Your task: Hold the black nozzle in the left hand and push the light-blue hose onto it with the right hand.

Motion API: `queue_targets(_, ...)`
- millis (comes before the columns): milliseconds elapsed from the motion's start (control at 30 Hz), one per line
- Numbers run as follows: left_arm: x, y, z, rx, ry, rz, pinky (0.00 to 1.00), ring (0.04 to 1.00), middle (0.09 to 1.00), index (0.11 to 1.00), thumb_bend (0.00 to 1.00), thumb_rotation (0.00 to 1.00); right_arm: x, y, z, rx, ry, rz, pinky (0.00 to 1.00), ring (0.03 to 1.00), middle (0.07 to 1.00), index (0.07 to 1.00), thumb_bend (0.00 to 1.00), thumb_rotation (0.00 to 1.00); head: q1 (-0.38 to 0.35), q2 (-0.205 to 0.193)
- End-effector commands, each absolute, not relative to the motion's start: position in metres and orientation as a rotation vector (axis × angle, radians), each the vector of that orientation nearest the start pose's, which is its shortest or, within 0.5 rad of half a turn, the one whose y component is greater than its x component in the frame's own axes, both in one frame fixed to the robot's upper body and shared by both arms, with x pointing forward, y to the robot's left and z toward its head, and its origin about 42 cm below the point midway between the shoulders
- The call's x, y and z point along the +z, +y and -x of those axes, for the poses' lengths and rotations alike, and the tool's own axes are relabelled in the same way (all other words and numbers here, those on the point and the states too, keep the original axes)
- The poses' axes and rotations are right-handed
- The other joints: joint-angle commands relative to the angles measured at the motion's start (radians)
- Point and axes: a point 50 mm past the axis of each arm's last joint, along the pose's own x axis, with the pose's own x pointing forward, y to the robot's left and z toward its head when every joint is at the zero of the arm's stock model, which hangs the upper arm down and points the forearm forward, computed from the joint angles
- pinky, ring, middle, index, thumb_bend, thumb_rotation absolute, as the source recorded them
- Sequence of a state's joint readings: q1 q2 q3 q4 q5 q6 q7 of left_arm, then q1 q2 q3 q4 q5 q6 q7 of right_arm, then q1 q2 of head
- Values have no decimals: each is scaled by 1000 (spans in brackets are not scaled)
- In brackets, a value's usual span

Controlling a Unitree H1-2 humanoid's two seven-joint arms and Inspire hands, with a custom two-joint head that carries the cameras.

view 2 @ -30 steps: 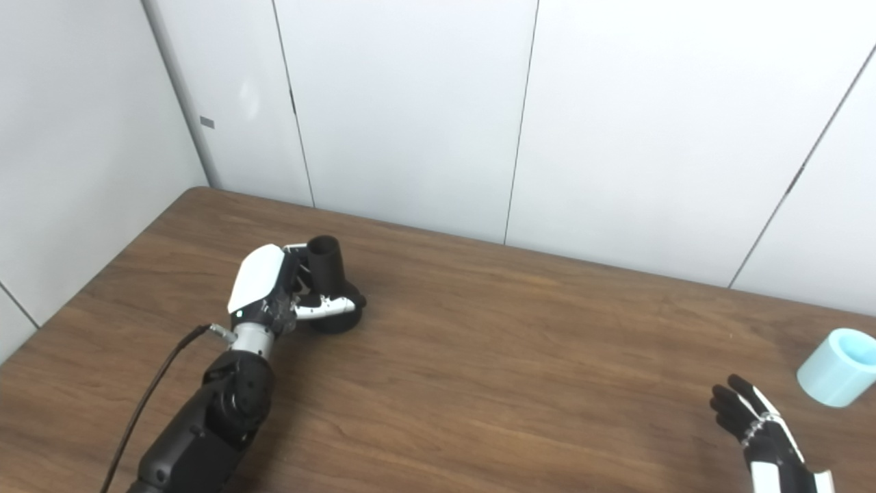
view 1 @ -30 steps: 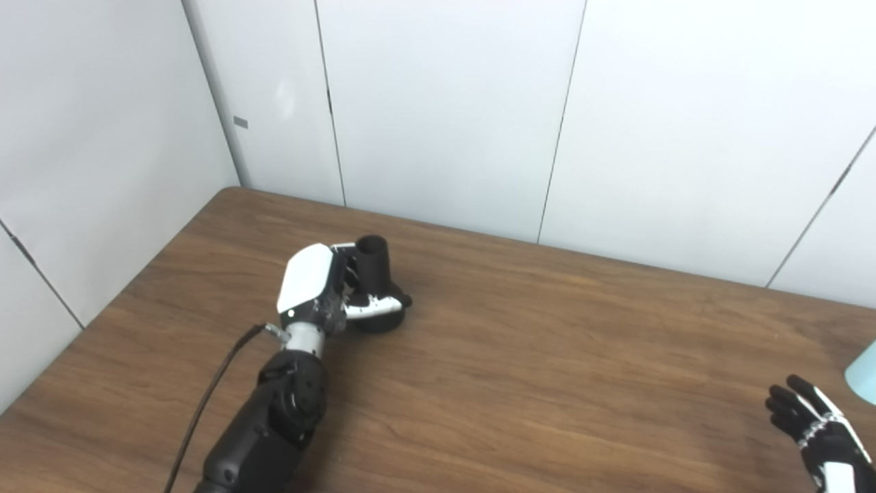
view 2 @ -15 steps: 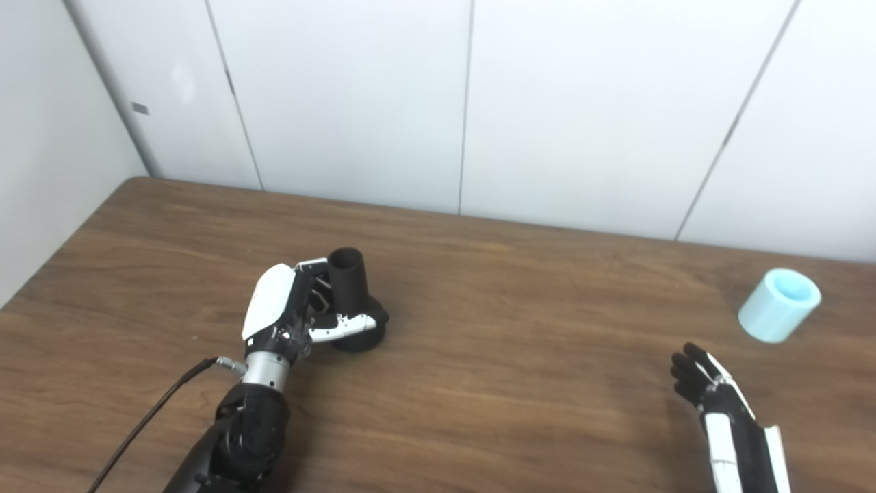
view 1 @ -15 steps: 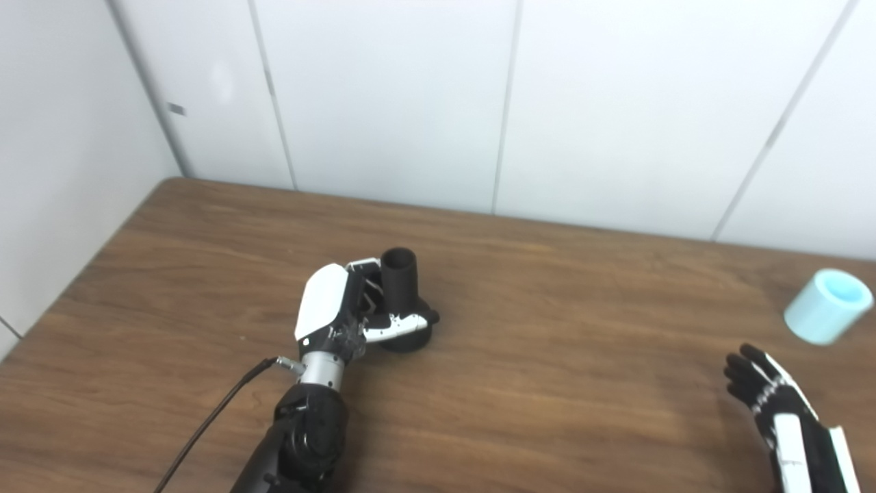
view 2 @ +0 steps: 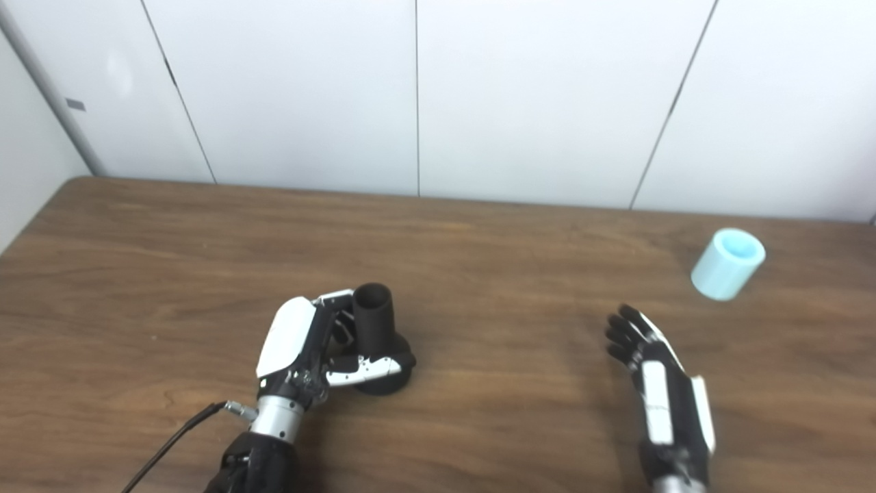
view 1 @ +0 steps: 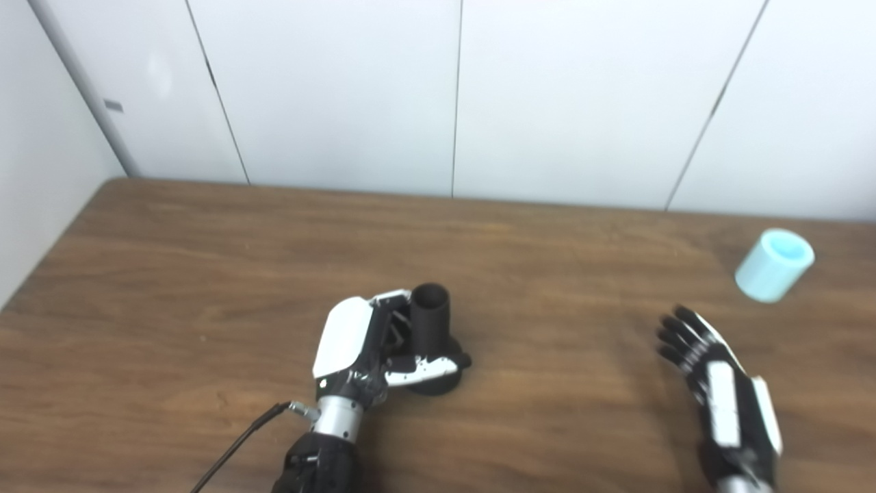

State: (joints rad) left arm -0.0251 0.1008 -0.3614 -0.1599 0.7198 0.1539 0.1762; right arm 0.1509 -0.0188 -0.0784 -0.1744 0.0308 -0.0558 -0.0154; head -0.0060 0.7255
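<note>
Hose [view 2: 727, 264] lies well beyond my empty, spread right hand [view 2: 660, 394]; I'd reach farther, grasping its side, while my left hand [view 2: 308, 349] clamps the nozzle [view 2: 375, 327] on the counter [view 2: 513, 342].

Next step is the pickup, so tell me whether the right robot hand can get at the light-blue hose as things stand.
Probably yes. The right robot hand is open and holds nothing, and only bare table lies between it and the light-blue hose, which sits farther back and to its right.

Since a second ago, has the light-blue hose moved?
No. The light-blue hose lies as close to the back edge of the table as before; the whole view shifted, so the camera moved.
</note>
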Motion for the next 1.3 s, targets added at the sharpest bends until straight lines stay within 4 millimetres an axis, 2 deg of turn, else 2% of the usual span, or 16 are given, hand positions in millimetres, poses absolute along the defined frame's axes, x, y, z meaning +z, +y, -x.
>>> queue_targets(0,130,142,-265,-122,-207,-793,425,474,465,492,524,0,123,-244,-237,-113,-120,9,782,838,835,832,521,931,-15,4)
queue_targets(100,127,135,-257,-146,-210,-781,426,473,455,497,524,0,134,-241,-239,-110,-128,37,789,862,867,862,534,888,-36,10)
queue_targets(200,125,131,-249,-165,-218,-783,427,478,467,493,524,0,148,-241,-241,-129,-150,61,743,853,863,867,516,787,-83,27)
queue_targets(267,123,131,-246,-171,-223,-784,420,472,461,495,523,0,156,-242,-242,-131,-164,48,725,846,861,864,521,678,-107,31)
queue_targets(300,122,132,-245,-172,-224,-784,420,473,462,495,524,0,159,-243,-242,-129,-169,34,727,841,859,860,534,576,-110,31)
queue_targets(333,121,133,-244,-174,-226,-783,419,473,462,495,524,0,163,-245,-243,-130,-181,16,728,838,857,858,541,523,-126,34)
queue_targets(367,119,134,-243,-175,-228,-782,415,470,460,497,524,0,167,-247,-244,-132,-193,11,724,823,851,854,562,400,-134,34)
queue_targets(467,116,137,-241,-177,-225,-779,408,466,465,495,523,0,177,-253,-246,-147,-221,30,720,810,843,851,619,294,-158,32)
queue_targets(633,111,140,-238,-176,-209,-774,412,469,475,490,524,0,222,-264,-251,-162,-303,115,670,782,810,818,722,336,-206,27)
queue_targets(733,107,141,-237,-182,-207,-777,413,471,477,490,523,0,252,-276,-255,-202,-364,223,686,769,796,794,703,271,-247,17)
queue_targets(800,103,141,-236,-189,-218,-782,410,468,470,493,523,0,271,-288,-258,-224,-403,316,713,771,799,792,703,268,-261,13)
queue_targets(867,99,143,-235,-196,-223,-787,408,461,450,497,522,0,291,-298,-262,-233,-424,388,651,736,804,798,725,310,-317,-3)
queue_targets(933,96,145,-234,-198,-221,-789,408,460,446,499,522,0,308,-304,-267,-240,-438,463,622,691,807,803,722,300,-351,-3)
queue_targets(1033,93,149,-233,-194,-214,-793,398,456,451,497,523,0,334,-314,-280,-257,-461,640,674,762,808,795,723,167,-400,-6)
queue_targets(1133,91,152,-233,-194,-209,-793,401,460,451,496,523,0,352,-324,-294,-278,-449,856,666,770,793,787,745,132,-444,-13)
queue_targets(1267,90,153,-233,-195,-200,-780,418,473,464,493,523,0,363,-338,-313,-275,-371,1088,690,793,800,779,792,96,-468,-19)
